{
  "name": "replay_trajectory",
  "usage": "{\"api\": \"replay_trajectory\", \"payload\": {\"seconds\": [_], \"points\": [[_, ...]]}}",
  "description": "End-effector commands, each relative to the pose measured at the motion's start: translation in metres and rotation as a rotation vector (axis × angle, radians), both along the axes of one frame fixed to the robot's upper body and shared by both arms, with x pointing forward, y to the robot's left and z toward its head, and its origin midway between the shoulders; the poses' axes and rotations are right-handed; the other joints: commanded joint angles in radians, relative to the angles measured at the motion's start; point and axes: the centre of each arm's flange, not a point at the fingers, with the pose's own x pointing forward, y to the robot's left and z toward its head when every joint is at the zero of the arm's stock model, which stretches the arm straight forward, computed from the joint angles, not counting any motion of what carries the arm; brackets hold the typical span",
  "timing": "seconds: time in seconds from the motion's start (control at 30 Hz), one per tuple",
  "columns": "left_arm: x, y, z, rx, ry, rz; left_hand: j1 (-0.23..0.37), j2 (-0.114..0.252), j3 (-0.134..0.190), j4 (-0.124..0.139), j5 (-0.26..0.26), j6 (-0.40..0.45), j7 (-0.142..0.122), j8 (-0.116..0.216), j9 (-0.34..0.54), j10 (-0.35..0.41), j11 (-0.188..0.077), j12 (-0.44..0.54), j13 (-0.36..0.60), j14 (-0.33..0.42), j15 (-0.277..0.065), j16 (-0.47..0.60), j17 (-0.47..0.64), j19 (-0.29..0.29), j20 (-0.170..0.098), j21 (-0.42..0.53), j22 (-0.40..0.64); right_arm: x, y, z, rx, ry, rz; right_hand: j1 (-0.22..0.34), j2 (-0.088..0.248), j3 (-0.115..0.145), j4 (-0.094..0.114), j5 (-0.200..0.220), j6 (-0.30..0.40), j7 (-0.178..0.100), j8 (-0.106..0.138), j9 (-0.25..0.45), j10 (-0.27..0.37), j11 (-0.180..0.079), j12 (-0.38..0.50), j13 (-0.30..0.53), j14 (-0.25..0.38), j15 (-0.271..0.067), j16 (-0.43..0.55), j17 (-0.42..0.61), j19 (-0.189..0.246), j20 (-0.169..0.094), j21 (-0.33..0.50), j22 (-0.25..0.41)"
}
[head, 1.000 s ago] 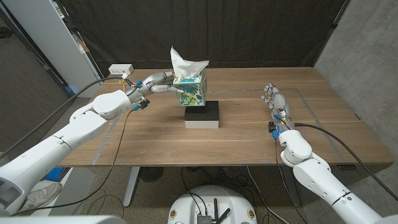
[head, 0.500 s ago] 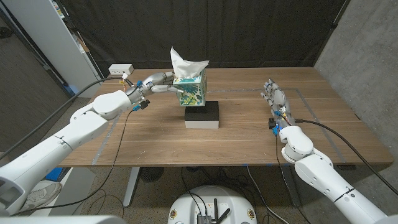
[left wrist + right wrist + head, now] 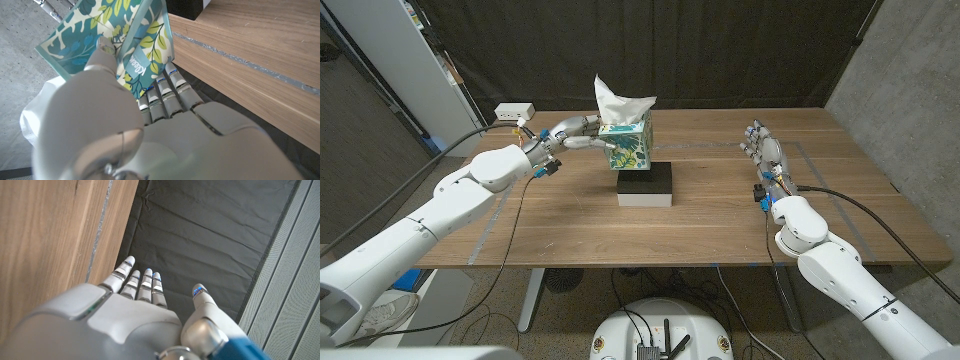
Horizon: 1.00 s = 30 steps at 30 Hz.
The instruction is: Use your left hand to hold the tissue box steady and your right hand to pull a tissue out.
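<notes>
Head view: wooden table, dark curtain behind. Left hand grips the tissue box above a black-and-white block; right hand is empty, fingers straight.

Left wrist: fingers wrap the box, tissue mostly hidden.

Right wrist: fingers spread over the table edge.

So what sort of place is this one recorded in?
Most likely a robot lab or test cell, not a home: a black curtain hangs behind the wooden table, a bare concrete wall stands at one side, and the tissue box is held above a block.
</notes>
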Motion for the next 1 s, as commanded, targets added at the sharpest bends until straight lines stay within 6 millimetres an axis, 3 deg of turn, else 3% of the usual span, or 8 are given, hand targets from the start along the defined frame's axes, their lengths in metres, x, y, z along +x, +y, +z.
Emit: {"api": "replay_trajectory", "payload": {"seconds": [0.03,1.0], "points": [[0.0,0.002,-0.001,-0.005,0.002,0.004,0.002,0.01,0.007,-0.002,0.007,0.003,0.001,0.004,0.002,0.006,0.001,-0.003,0.005,0.005,-0.107,-0.002,0.001,0.001,-0.006,-0.005,0.004,-0.009,-0.001,0.022,-0.018,-0.016,0.005,-0.009,0.023,0.002,0.006,-0.003,0.002,0.01,0.004,0.005,0.005,0.003,0.0,0.005,0.001,0.012,0.004,0.002,0.008,0.005,0.005,0.006],[-0.002,0.005,0.002,-0.007,-0.014,-0.002,0.001,0.009,0.012,-0.004,0.006,0.006,0.0,0.008,0.003,0.009,0.001,-0.007,0.01,0.007,-0.109,-0.002,0.002,0.003,-0.009,-0.006,0.004,-0.023,0.003,0.056,-0.038,-0.009,-0.042,-0.015,0.026,0.002,0.013,-0.003,0.001,0.016,0.003,0.005,0.003,0.01,0.0,0.005,0.0,0.019,0.007,0.007,0.011,0.006,0.004,0.006]]}}
